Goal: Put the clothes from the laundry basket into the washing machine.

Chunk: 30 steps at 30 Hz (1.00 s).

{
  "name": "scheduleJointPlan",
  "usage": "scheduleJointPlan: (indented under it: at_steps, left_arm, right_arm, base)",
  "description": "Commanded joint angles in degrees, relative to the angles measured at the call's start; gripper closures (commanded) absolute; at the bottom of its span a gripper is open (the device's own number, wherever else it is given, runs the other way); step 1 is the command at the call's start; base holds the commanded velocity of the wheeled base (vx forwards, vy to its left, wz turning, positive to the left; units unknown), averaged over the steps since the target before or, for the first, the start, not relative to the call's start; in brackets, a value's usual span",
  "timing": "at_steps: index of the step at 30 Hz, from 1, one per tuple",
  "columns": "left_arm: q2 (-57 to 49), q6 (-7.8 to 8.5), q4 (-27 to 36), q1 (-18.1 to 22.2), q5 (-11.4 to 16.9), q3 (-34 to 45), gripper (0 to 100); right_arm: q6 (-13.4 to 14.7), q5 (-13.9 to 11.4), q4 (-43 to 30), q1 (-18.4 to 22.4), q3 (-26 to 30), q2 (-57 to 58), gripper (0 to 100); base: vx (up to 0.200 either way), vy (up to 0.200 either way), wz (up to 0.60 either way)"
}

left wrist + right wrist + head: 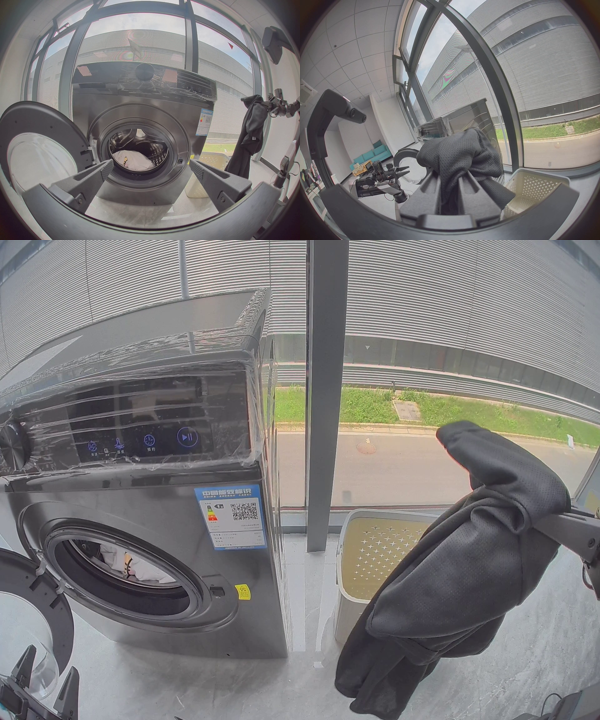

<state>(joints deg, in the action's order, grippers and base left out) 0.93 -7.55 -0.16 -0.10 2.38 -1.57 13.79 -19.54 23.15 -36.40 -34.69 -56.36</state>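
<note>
Gripping black garment (462,565), right end effector (451,190), blue-labelled washing machine (156,502)

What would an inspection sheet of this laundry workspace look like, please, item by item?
Surface: pale marbled floor.
Job's things: washing machine, door swung open, white garment in the drum; laundry basket beside the machine, no clothes seen in it; dark garment hanging near the basket.
Clutter: nothing seen.
Grippers: left gripper open, low before the drum; right gripper shut on the dark garment.
Cables: thin dark cable looped under the right arm.
Surroundings: window frame behind; grass and road outside; teal sofa across the room.
</note>
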Motion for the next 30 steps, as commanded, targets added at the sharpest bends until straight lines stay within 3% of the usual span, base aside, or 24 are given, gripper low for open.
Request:
scheduleJointPlan:
  at_steps: [1,13,25,30]
  left_arm:
    - [-0.93,-0.01,-0.02,0.01,0.00,-0.01,0]
    - [-0.93,-0.01,-0.02,0.01,0.00,-0.01,0]
    - [-0.93,-0.10,-0.02,0.01,0.00,-0.01,0]
    - [-0.93,-0.28,-0.02,0.01,-0.09,-0.01,0]
  right_arm:
    - [0.01,-0.06,0.05,-1.04,1.74,0.37,100]
    - [-0.16,0.29,0.14,-10.53,5.51,-8.33,100]
    - [-0.25,1.61,2.51,-9.65,2.70,-16.68,100]
    - [-0.25,1.61,2.78,-7.37,1.91,-17.12,100]
  base:
    - [-0.200,0.000,0.00]
    - [-0.200,0.000,0.00]
    - [-0.200,0.000,0.00]
    - [0.000,0.000,0.00]
